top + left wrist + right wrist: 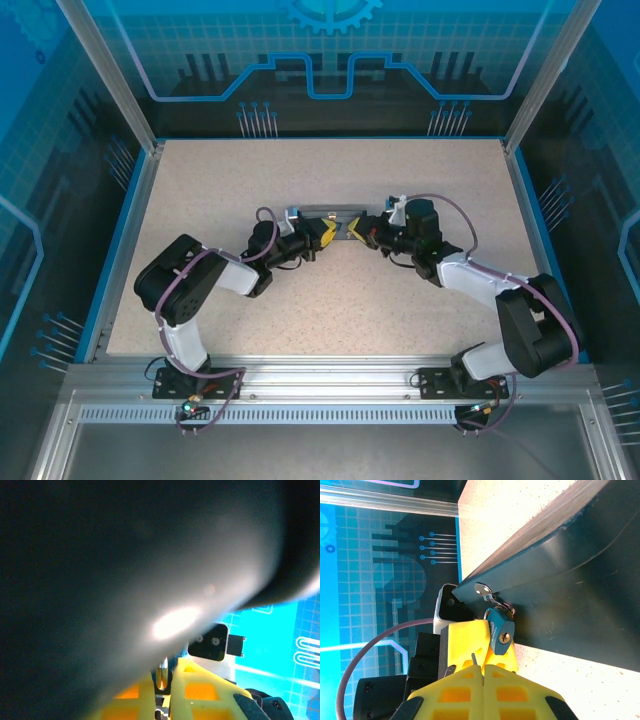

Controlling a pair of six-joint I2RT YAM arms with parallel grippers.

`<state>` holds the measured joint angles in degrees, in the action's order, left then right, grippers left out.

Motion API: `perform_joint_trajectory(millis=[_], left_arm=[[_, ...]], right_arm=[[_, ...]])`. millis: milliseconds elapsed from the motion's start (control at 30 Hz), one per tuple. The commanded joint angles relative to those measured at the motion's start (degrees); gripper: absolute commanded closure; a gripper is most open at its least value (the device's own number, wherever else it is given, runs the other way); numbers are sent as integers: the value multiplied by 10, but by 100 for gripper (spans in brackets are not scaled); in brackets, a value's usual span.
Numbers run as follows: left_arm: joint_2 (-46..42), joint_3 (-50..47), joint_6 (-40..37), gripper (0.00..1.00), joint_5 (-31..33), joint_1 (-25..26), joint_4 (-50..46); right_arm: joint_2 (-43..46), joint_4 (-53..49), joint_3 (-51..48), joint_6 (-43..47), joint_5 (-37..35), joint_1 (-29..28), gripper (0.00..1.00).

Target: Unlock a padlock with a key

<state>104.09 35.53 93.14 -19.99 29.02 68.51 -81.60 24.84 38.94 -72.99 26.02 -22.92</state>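
The small blue padlock [500, 630] hangs by its thin shackle from the silver hasp [482, 589] on the dark box [570, 580], keyhole facing the right wrist camera. My left gripper [326, 233] is shut on the padlock, with one yellow finger [465, 637] on each side of its body. My right gripper [482, 666] is shut on the key [474, 658], whose thin blade sticks up just left of and below the keyhole, apart from it. In the left wrist view, the left gripper [167, 675] has a shiny sliver between its fingers.
The two grippers meet tip to tip in front of the box [320, 212] at mid-table; my right gripper [353, 230] comes in from the right. The blurred box wall [125, 580] looms close over the left wrist camera. Speckled tabletop [330, 310] lies around, bounded by blue walls.
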Motion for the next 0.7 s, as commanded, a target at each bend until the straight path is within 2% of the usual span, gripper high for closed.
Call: perform_joint_trajectory(millis=[0, 667], left_arm=[[0, 14, 15, 100, -13, -5, 48], [-1, 12, 16, 100, -12, -5, 49]], right_arm=[[-9, -2, -4, 5, -3, -10, 100], [-42, -3, 9, 6, -22, -19, 100]])
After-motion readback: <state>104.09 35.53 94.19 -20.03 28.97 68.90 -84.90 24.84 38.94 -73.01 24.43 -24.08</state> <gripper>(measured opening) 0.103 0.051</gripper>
